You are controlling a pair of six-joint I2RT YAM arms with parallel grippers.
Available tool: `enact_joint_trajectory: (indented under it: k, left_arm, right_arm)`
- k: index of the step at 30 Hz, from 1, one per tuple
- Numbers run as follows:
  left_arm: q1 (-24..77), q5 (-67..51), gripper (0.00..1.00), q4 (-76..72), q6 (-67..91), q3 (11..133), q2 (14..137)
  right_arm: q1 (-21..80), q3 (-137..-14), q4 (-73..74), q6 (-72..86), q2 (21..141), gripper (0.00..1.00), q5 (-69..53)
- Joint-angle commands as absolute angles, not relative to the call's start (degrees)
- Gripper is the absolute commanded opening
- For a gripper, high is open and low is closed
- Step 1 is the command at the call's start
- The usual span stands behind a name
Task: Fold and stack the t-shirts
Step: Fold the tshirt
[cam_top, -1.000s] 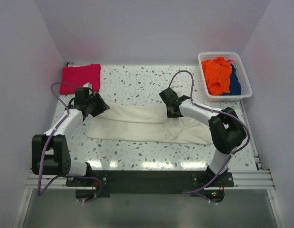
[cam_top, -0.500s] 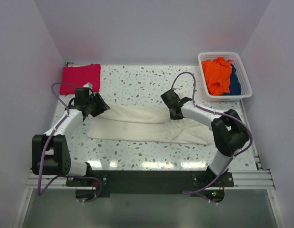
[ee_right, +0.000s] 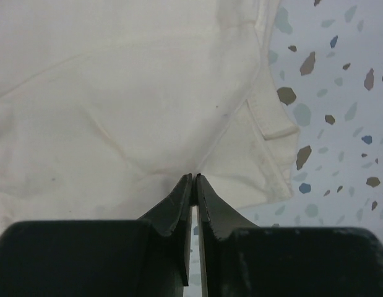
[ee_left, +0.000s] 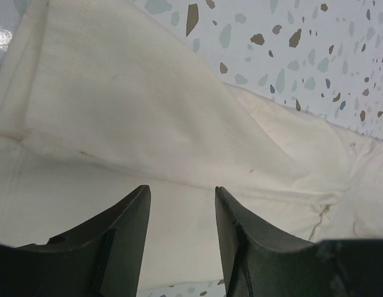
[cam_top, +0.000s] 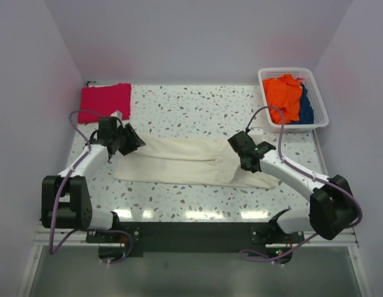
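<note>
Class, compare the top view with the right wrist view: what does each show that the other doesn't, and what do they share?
Only the top view: the pink shirt folded at the far left corner, the basket of orange and blue clothes, and the left tool at the cream shirt's left end.
Only the right wrist view: the right tool closed, cloth creases meeting at its tips, and a hem close up.
Both: the cream shirt on the speckled table.
</note>
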State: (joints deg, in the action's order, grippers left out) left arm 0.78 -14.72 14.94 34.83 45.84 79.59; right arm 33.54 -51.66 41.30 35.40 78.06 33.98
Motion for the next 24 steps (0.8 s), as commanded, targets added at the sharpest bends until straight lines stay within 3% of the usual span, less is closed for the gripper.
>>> enact_joint_trajectory:
  k: [1, 6, 13, 19, 24]
  left_arm:
    - [0.88, -17.13, 0.51, 12.39, 33.93, 45.26, 77.87]
    - [0.97, -17.75, 0.51, 12.04, 33.93, 44.65, 77.87]
    - [0.97, -17.32, 0.52, 11.95, 34.19, 44.47, 77.87]
    - [0.97, -13.81, 0.52, 13.88, 35.24, 46.05, 78.13]
    - [0.97, -12.04, 0.52, 14.41, 35.51, 45.70, 77.96]
  right_arm:
    - [32.26, -49.66, 45.78, 39.90, 75.15, 0.10, 37.00]
    - [30.94, -48.16, 48.25, 41.57, 73.21, 0.13, 36.83]
    - [30.85, -52.20, 49.76, 40.70, 69.87, 0.42, 35.78]
    - [29.45, -58.88, 45.28, 36.30, 78.21, 0.44, 33.57]
    - [15.49, -57.31, 34.56, 30.33, 82.17, 0.43, 21.11]
